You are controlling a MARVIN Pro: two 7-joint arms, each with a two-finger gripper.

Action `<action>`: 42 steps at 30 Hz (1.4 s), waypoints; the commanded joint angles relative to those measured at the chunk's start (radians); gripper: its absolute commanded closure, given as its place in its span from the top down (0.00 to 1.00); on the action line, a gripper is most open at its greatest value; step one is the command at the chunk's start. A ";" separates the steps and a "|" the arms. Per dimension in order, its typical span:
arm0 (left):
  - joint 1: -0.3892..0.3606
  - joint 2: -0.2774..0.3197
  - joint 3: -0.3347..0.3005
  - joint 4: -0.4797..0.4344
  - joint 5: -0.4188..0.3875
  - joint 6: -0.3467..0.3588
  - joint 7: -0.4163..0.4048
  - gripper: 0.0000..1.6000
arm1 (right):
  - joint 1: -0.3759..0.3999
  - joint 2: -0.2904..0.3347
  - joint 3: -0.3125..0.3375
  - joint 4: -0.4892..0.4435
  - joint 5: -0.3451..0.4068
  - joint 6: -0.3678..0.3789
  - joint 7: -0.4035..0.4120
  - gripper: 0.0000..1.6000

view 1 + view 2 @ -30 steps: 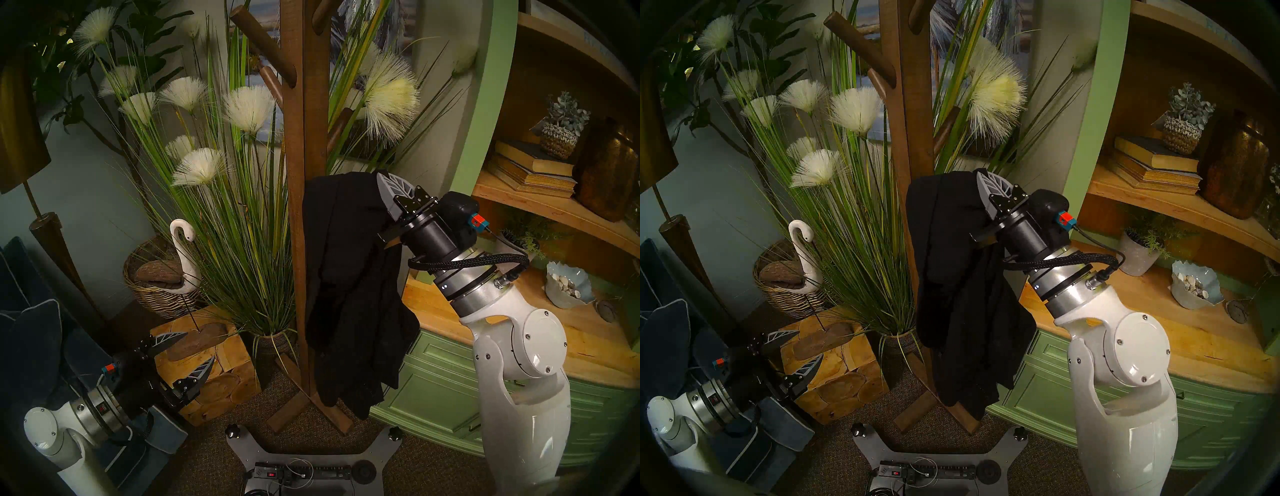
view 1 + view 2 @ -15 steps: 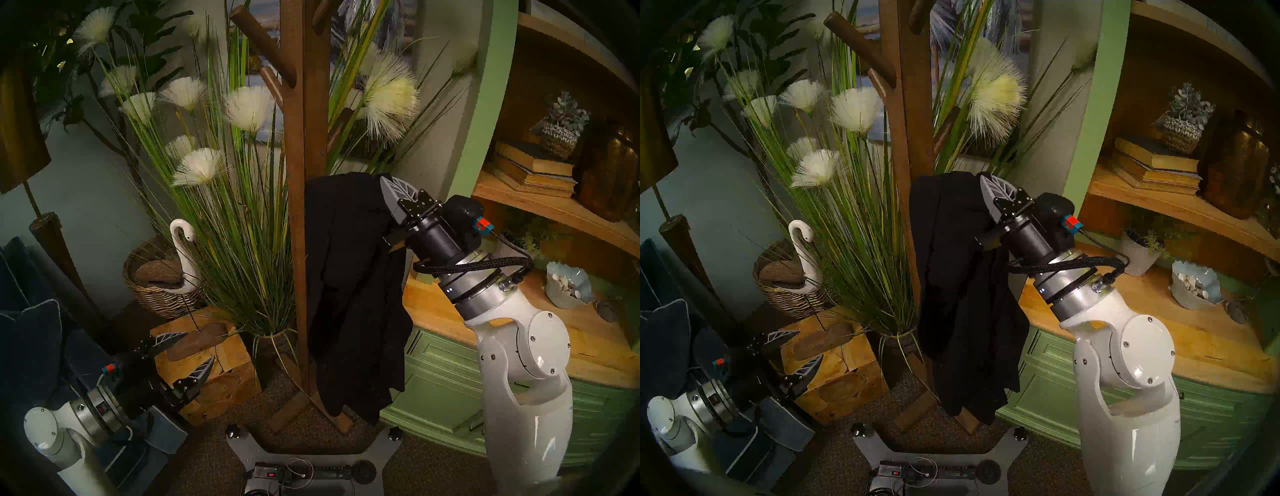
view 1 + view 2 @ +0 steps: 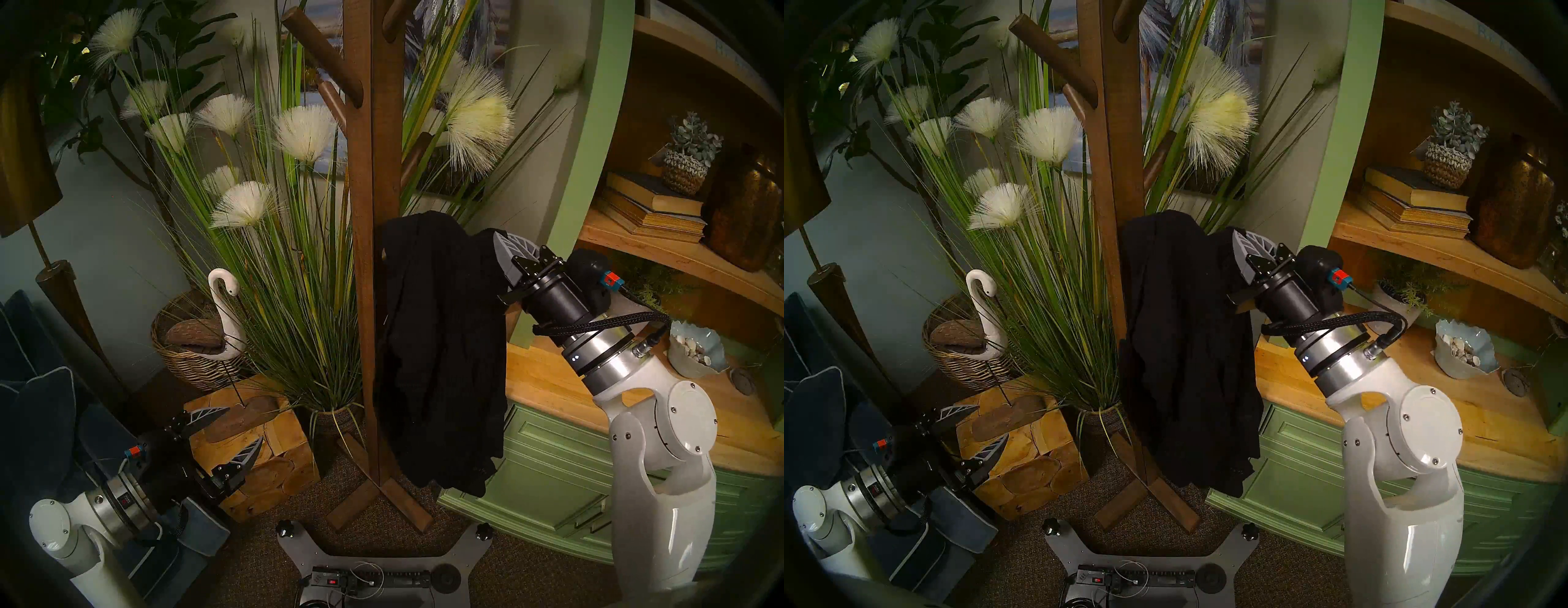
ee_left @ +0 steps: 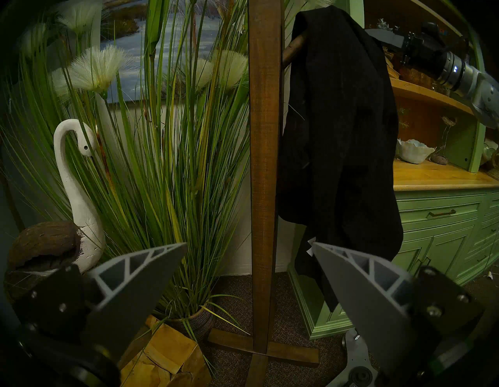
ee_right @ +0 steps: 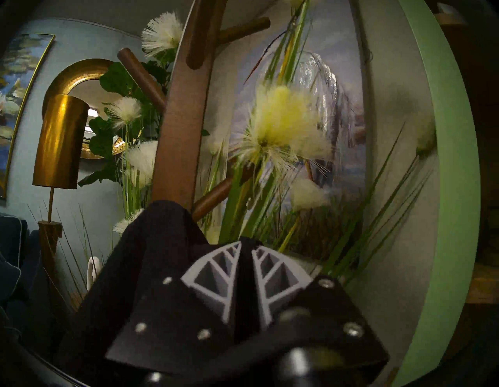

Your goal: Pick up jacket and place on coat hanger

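Note:
The black jacket (image 3: 441,348) hangs at the right side of the brown wooden coat stand (image 3: 373,212). In the left wrist view its top (image 4: 340,135) is draped over a low peg of the stand (image 4: 264,162). My right gripper (image 3: 496,250) is shut on a fold of the jacket's upper right edge. In the right wrist view the black cloth (image 5: 151,243) sits pinched between the fingers (image 5: 213,273), with the stand's post (image 5: 178,121) just behind. My left gripper (image 3: 237,433) is open and empty, low at the left, well away from the stand.
A green cabinet with a wooden top (image 3: 547,373) stands right behind the jacket. A potted grass plant (image 3: 331,420), a wooden block table (image 3: 275,450), a white swan figure (image 3: 225,305) and a floor lamp (image 3: 63,297) stand to the left of the stand. Blue cushions (image 3: 38,416) lie at the far left.
My right gripper has moved right and slightly down, pulling its pinched fold away from the post. The jacket's top stays by the peg and the cloth spreads wider. The left arm has not moved.

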 commanded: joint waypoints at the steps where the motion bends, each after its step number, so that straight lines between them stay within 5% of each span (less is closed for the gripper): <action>1: -0.002 0.000 0.000 -0.019 -0.017 0.000 0.000 1.00 | 0.019 0.006 0.050 -0.046 0.034 0.033 0.005 0.48; 4: -0.002 0.000 -0.001 -0.019 -0.017 0.000 0.000 1.00 | -0.004 0.006 0.066 -0.046 0.037 0.043 0.013 0.57; 7: -0.002 0.000 -0.001 -0.019 -0.018 0.000 0.000 1.00 | -0.031 0.002 0.084 -0.046 0.039 0.047 0.020 0.88; 9: -0.002 0.000 -0.001 -0.019 -0.018 0.000 0.000 1.00 | -0.044 0.001 0.101 -0.046 0.049 0.054 0.030 1.00; 16: -0.002 0.000 -0.001 -0.019 -0.018 0.000 0.000 1.00 | -0.081 0.037 0.159 -0.046 0.069 0.078 0.088 1.00; 27: -0.002 0.000 -0.001 -0.019 -0.017 0.000 0.000 1.00 | -0.208 -0.065 0.278 -0.046 0.142 -0.021 0.132 1.00; 34: -0.002 0.000 0.000 -0.019 -0.016 0.000 0.000 1.00 | -0.251 -0.092 0.271 -0.046 0.172 -0.115 0.207 1.00; 42: -0.003 0.000 0.000 -0.018 -0.015 0.000 0.000 1.00 | -0.196 -0.186 0.228 -0.046 0.241 -0.157 0.158 1.00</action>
